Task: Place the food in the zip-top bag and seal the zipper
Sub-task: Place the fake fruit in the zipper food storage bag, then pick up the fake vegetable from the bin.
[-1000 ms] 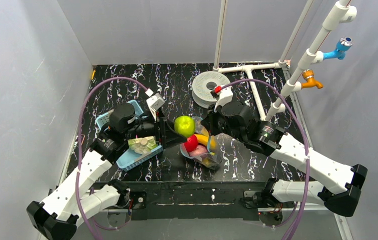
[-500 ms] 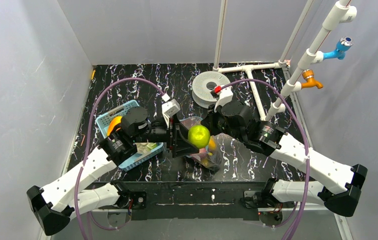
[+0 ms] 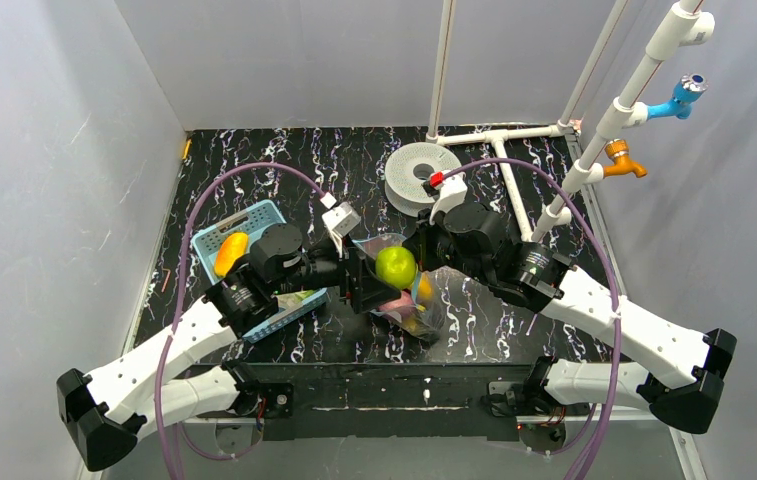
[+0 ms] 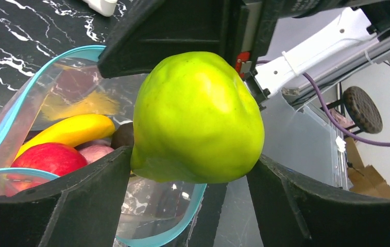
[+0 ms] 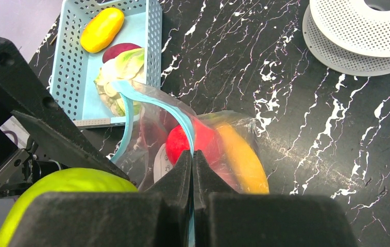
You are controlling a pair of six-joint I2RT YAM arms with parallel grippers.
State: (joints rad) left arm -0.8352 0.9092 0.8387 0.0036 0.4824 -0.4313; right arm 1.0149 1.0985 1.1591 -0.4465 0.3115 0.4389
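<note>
The left tool (image 3: 386,272), spread wide, grips a glossy green toy fruit (image 4: 198,113) above the mouth of the clear crinkly plastic bag (image 5: 146,141); the right tool (image 5: 192,160) is pinched tight on its light-blue zipper strip (image 5: 156,105); beyond, an orange-yellow fruit (image 5: 102,29) lies in a blue lattice basket (image 5: 69,77).

The left gripper (image 4: 192,172) clamps a green fruit (image 4: 198,116) between both black fingers (image 4: 79,200). Left of that fruit, the zip-top bag (image 4: 53,87), its blue zipper (image 4: 4,131) gaping, holds a yellow banana (image 4: 69,131), a red fruit (image 4: 48,158) and a dark piece (image 4: 123,135), perhaps eggplant.
</note>
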